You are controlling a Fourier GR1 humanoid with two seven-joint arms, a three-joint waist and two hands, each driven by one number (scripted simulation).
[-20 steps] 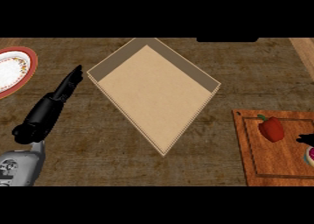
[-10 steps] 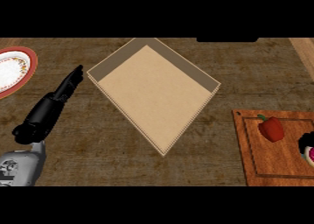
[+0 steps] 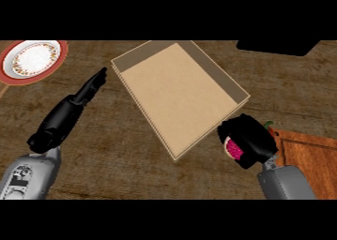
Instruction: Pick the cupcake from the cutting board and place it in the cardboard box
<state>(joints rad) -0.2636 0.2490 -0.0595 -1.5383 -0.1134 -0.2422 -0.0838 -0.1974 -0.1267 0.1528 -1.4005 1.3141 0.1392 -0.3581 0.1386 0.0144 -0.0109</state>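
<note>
Right black hand: fingers are curled round the pink-topped cupcake and grasp it. Only the pink top shows between fingers and thumb. The cupcake sits just outside the lower right wall of the open tan cardboard box, left of the orange-brown wooden cutting board.

Left black hand: fingers are straight and released, holding nothing, near the box's left corner.

Marks on the left grey forearm cannot be read.
</note>
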